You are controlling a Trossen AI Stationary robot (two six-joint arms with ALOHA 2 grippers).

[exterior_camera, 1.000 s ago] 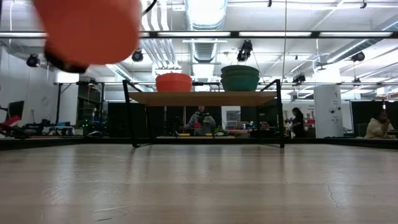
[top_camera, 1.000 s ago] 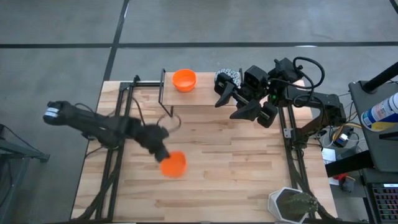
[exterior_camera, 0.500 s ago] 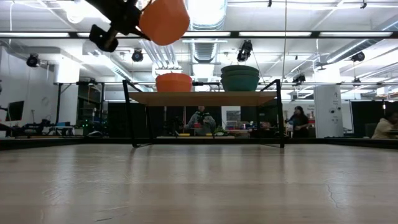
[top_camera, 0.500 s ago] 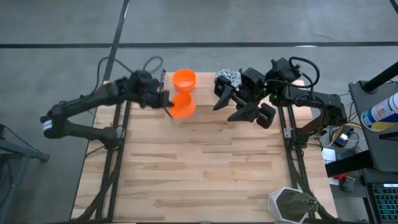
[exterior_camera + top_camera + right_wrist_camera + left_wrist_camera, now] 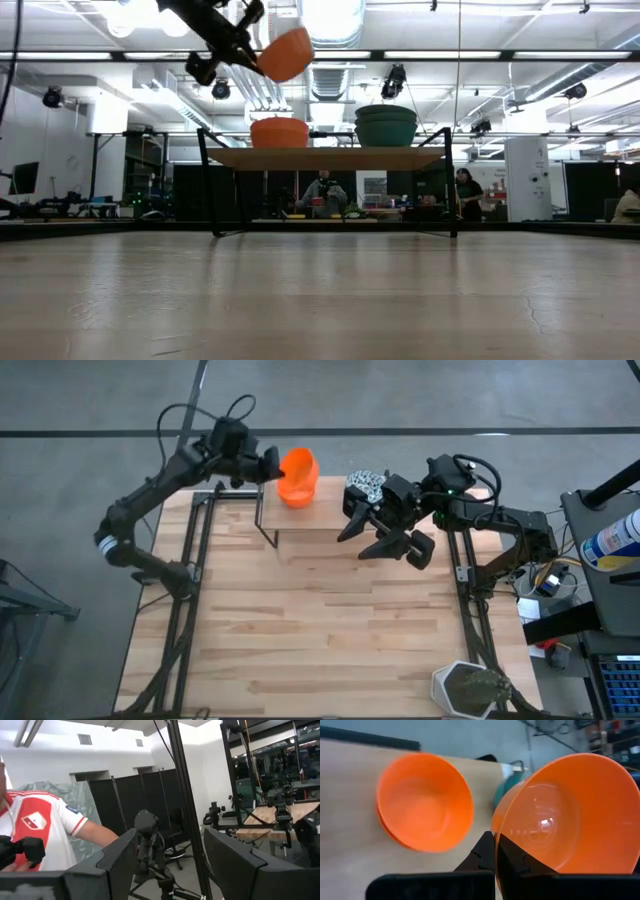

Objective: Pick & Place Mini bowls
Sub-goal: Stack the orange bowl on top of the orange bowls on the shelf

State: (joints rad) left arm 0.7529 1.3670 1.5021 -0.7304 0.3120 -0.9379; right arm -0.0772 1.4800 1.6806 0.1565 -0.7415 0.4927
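Observation:
My left gripper (image 5: pixel 268 466) is high over the table's far edge, shut on a plain orange mini bowl (image 5: pixel 298 464). That bowl hangs just above a second orange bowl (image 5: pixel 297 491) standing on a raised wooden shelf (image 5: pixel 325 157). The left wrist view shows the shelf bowl (image 5: pixel 422 802) beside the held bowl (image 5: pixel 570 815). A speckled bowl (image 5: pixel 366 483) also sits on the shelf; from the low view it appears as a teal stack (image 5: pixel 386 125). My right gripper (image 5: pixel 368 538) hovers open beside the speckled bowl, touching nothing. My left gripper pinches the orange bowl's rim (image 5: pixel 495 837), one finger (image 5: pixel 481 856) outside the wall and the other (image 5: pixel 512 862) inside. The fingers come slanting down from the table's left side. The bowl is lifted clear and tipped onto its side (image 5: pixel 285 52), above the shelf.
The shelf stands on a thin black frame (image 5: pixel 212 190) along the far edge. A white hexagonal plant pot (image 5: pixel 468 688) sits at the near right corner. The wooden tabletop (image 5: pixel 330 630) stretches between them. A person in a red and white shirt (image 5: pixel 40 827) shows beyond the table.
My left gripper carried the orange bowl from low over the table's middle up and toward the far edge, arriving above the shelf's orange bowl. The bowl stayed in its hold and tipped onto its side. My right gripper shifted slightly toward the table's near-left.

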